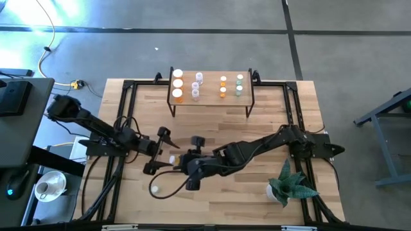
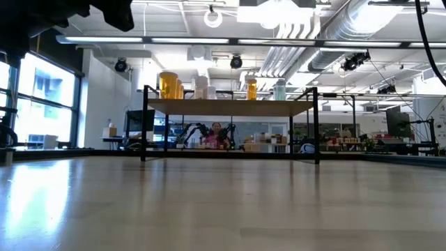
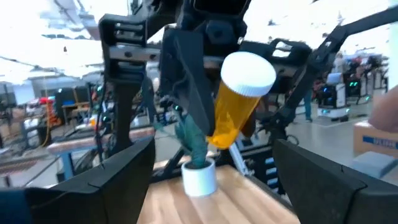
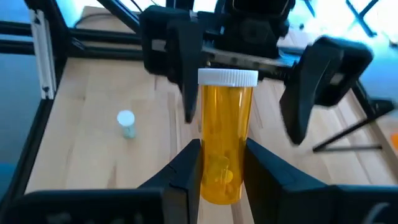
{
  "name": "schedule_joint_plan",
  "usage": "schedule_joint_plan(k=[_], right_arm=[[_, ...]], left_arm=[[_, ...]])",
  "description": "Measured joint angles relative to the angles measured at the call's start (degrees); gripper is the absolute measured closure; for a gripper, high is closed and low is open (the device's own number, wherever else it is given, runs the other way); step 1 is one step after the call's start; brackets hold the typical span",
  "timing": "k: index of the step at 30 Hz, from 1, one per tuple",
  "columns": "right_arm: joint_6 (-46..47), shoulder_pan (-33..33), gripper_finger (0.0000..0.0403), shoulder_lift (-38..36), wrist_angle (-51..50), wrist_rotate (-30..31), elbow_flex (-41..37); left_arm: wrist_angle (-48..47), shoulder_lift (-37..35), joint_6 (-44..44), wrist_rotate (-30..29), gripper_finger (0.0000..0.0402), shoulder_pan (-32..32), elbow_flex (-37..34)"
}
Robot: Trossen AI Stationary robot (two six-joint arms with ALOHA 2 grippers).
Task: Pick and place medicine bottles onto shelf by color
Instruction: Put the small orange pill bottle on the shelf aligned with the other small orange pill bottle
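Observation:
An orange medicine bottle [image 4: 225, 143] with a white cap hangs over the table's middle, with my right gripper [image 4: 224, 171] shut on it. My left gripper [image 4: 242, 68] faces it, open. Its two fingers stand on either side of the capped end without touching. In the high view the cap [image 1: 172, 158] shows between the two grippers. A small pale green bottle [image 4: 126, 123] stands alone on the table. The shelf [image 1: 210, 96] at the far side carries orange bottles [image 1: 177, 85] at its left end, clear ones [image 1: 196, 86], small orange ones [image 1: 223, 86] and pale green ones [image 1: 239, 85]. My right gripper pinches the lower half of the orange bottle's body [image 4: 221, 177] between its two fingers [image 4: 186, 171]. The bottle lies along the fingers, its cap [image 3: 249, 71] pointing away toward my left gripper. It is lifted clear of the table and tilted, cap end higher.
A spiky green plant in a white pot [image 1: 286, 186] stands near the table's right front. Black frame rails [image 1: 122, 115] run along the table's left, far and right sides. A dark cable [image 1: 170, 186] loops over the near middle of the tabletop.

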Motion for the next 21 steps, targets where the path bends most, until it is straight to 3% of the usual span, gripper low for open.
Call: schedule_joint_plan(k=[4, 16, 21], right_arm=[[-2.1, -0.3, 0.0320, 0.0, 2.4, -0.5, 0.0], [-2.1, -1.2, 0.0320, 0.0, 3.4, -2.2, 0.0], [-1.9, -0.3, 0.0320, 0.0, 3.3, -2.2, 0.0]], left_arm=[[4.3, 2.0, 0.0, -1.4, 0.0087, -1.7, 0.2], [5.0, 8.0, 2.8, -3.4, 0.0089, -5.1, 7.6], [4.9, 8.1, 3.3, -4.8, 0.0113, -6.2, 7.6]])
